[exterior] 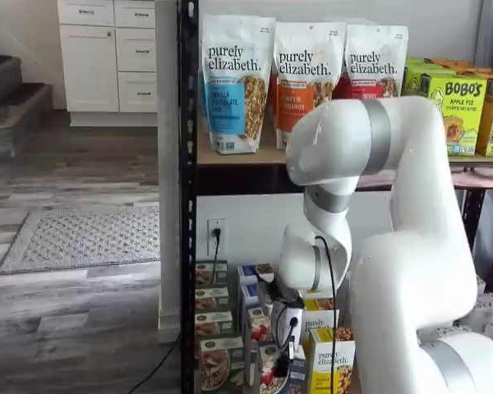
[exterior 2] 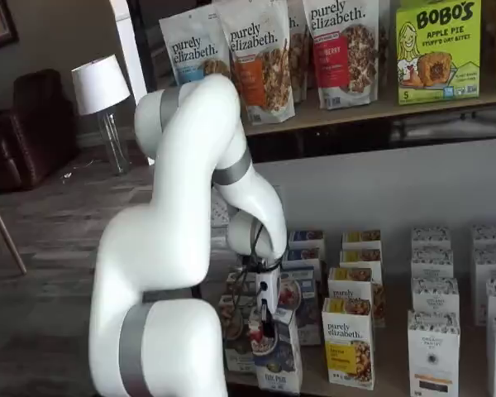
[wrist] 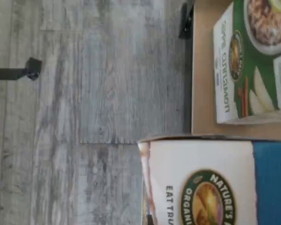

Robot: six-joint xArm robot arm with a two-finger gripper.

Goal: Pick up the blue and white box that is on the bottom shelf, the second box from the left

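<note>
The blue and white box (exterior 2: 283, 364) stands at the front of the bottom shelf (exterior 2: 314, 385), with a bowl of red berries on its face; it also shows low down in a shelf view (exterior: 267, 379). My gripper (exterior 2: 267, 318) reaches down onto its top, black fingers shut on the blue and white box, and its white body and fingers (exterior: 286, 349) show there too. In the wrist view the box's white and blue side (wrist: 215, 183) fills the near part of the picture, beside a green carton (wrist: 253, 61) on the tan board (wrist: 203, 70).
A yellow "purely elizabeth" carton (exterior 2: 348, 343) stands right of the held box, and green cartons (exterior: 214, 361) stand left of it. White cartons (exterior 2: 434, 347) line the right. The black rack post (exterior: 187, 205) rises at the left. Granola bags (exterior: 237, 82) sit on the upper shelf.
</note>
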